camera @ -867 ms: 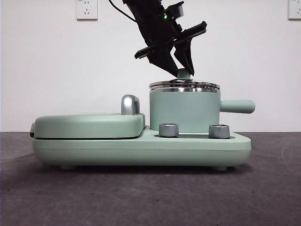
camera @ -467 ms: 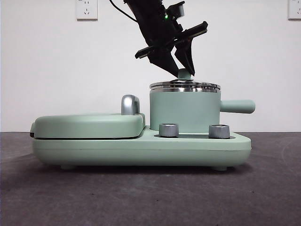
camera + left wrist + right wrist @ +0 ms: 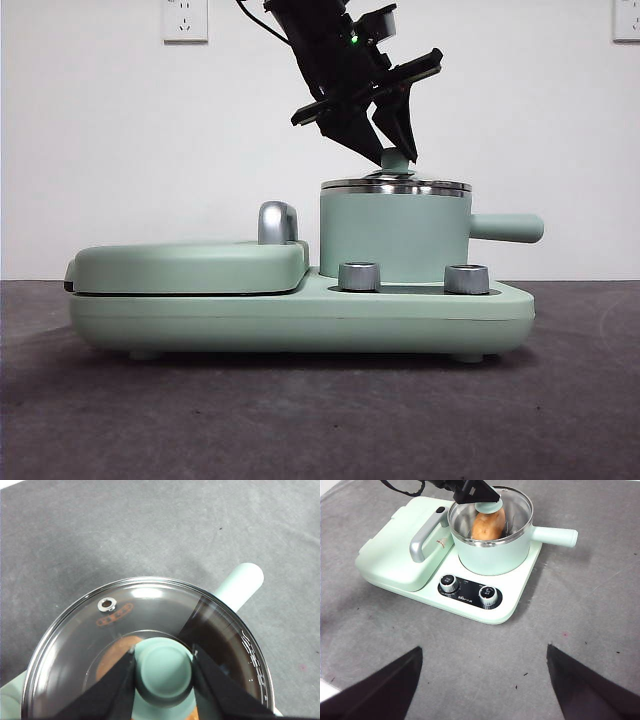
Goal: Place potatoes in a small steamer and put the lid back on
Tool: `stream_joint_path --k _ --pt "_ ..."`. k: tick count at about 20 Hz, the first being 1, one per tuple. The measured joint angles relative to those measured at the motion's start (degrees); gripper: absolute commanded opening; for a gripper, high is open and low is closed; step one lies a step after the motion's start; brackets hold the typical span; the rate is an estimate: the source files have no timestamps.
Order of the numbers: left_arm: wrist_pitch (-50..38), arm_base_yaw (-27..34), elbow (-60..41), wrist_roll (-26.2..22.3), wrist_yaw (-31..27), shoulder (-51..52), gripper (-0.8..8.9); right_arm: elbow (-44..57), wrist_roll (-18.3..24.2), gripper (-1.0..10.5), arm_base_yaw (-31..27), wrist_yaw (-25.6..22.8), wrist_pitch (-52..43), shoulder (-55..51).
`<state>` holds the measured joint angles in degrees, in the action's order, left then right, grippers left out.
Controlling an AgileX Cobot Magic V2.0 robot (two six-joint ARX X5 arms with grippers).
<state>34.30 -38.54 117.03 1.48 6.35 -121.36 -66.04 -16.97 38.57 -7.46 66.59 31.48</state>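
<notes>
We see the left gripper (image 3: 393, 152) clamped on the knob (image 3: 163, 666) of the glass lid (image 3: 125, 625), which sits on the rim of the little green pot (image 3: 393, 236). Under the glass, the potato (image 3: 488, 523) stands inside the pot. The right gripper (image 3: 482, 687) hangs well back over the table (image 3: 580, 605), its jaws spread wide, holding nothing.

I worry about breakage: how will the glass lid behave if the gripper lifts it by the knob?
The lid is glass in a steel rim, so probably rigid but breakable if dropped. The left gripper clamps only the small rounded knob, so it may swing or slip.
</notes>
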Motion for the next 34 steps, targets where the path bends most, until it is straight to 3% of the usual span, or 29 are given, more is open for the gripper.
stream_joint_path --k 5,6,9,11,19,22,27,31,34 --pt "0.5 0.0 0.17 -0.24 0.02 -0.09 0.36 -0.02 0.0 3.9 0.0 0.0 0.0 0.0" --pt "0.5 0.0 0.2 -0.22 0.02 -0.09 0.85 0.0 0.0 3.9 0.0 0.0 0.02 0.0" --pt "0.79 0.04 0.22 0.2 0.09 -0.09 3.65 0.0 0.0 3.9 0.0 0.0 0.0 0.0" --pt "2.95 0.04 0.9 0.26 1.09 0.02 4.47 0.0 0.0 3.9 0.0 0.0 0.02 0.0" --pt "28.5 1.9 1.36 0.0 0.13 18.71 4.44 0.0 0.0 3.9 0.0 0.02 0.02 0.07" --pt "33.0 1.9 -1.09 0.0 -0.24 25.86 4.31 0.0 0.02 3.9 0.0 0.04 0.02 0.76" --pt "23.45 1.97 -27.1 1.57 -0.26 43.19 4.26 0.0 0.26 3.9 0.0 1.49 0.0 3.26" --pt "9.66 2.03 -53.29 6.54 -0.26 61.31 4.26 1.95 0.48 3.9 0.0 3.06 -1.09 5.22" --pt "3.15 1.57 -66.14 10.54 -0.26 70.64 4.26 7.65 0.57 3.9 0.0 3.48 -7.28 5.4"
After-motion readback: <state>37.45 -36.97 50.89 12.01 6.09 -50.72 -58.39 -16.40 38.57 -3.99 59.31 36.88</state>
